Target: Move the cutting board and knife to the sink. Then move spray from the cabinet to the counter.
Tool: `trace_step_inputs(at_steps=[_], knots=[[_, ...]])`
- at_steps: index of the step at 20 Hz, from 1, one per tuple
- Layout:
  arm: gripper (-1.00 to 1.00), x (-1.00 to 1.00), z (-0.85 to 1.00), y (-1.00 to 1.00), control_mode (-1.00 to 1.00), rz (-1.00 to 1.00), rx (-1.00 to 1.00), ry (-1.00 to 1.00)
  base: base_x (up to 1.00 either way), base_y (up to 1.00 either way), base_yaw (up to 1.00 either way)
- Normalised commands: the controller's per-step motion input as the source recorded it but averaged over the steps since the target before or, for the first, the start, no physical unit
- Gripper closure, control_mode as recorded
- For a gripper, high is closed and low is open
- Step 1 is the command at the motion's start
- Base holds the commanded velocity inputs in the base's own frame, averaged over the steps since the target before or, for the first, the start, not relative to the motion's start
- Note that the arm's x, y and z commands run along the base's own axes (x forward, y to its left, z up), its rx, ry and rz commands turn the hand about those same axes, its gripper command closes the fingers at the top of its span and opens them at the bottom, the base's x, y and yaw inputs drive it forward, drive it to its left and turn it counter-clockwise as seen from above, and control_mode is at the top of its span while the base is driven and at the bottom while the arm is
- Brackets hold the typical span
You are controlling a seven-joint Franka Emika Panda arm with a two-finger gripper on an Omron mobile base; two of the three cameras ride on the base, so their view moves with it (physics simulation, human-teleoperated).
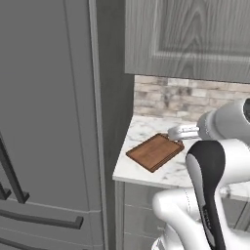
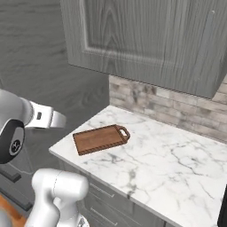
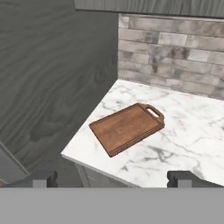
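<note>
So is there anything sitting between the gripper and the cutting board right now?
Nothing visible. The open gripper looks straight at the cutting board, which lies flat on the counter near its corner, with bare marble around it.

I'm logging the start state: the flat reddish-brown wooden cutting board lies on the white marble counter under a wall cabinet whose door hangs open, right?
Not quite. The grey wood-grain wall cabinet has its panelled door closed, as the right base view shows. The flat reddish-brown wooden cutting board does lie on the white marble counter beneath it.

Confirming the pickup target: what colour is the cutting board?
Reddish-brown wood cutting board, clearest in the hand view.
</note>
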Motion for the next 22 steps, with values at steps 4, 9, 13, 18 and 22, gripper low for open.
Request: trace_step_inputs(at_steps=[4,9,13,18,22], knots=[[-1.00,0.06,0.00,-0.85,-1.00,0.00,0.07,-0.04,0.00,0.00,0.00],[-1.00,0.07,-0.03,-0.29,-1.00,0.00,0.02,-0.10,0.00,0.00,0.00],[-1.00,0.36,-0.15,0.00,-1.00,0.00,0.00,-0.04,0.00,0.00,0.00],[-1.00,0.13,0.00,0.00,-1.00,0.00,0.00,0.00,0.00,0.00,0.00],[-1.00,-0.03,0.00,0.00,-1.00,0.00,0.00,0.00,0.00,0.00,0.00]])
